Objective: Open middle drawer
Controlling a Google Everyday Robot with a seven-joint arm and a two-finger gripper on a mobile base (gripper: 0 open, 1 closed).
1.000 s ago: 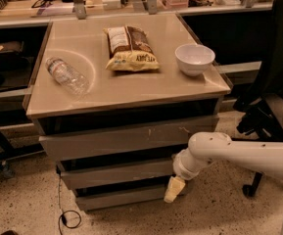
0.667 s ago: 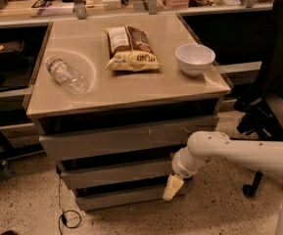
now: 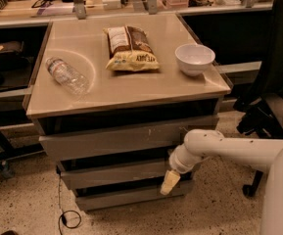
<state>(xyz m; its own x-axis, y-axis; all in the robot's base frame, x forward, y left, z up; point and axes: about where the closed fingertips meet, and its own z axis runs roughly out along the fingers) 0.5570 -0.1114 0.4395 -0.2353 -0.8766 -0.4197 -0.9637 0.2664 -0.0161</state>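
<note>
Your middle drawer point(image 3: 116, 174) is the second front down beneath the worktop's point(image 3: 131, 89) front edge, between the scratched drawer front point(image 3: 106, 141) above and the bottom drawer front point(image 3: 126, 199) below. The gripper point(image 3: 169, 181) hangs at its right end, under the worktop's front right corner, pointing down. You cannot tell whether it is spread or closed.

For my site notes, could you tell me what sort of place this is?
Probably a lab or workshop: cluttered workbenches behind, an office chair at right, a drawer cabinet holding a bottle, snack bag and bowl. The gripper hangs at the right end of the middle drawer.
</note>
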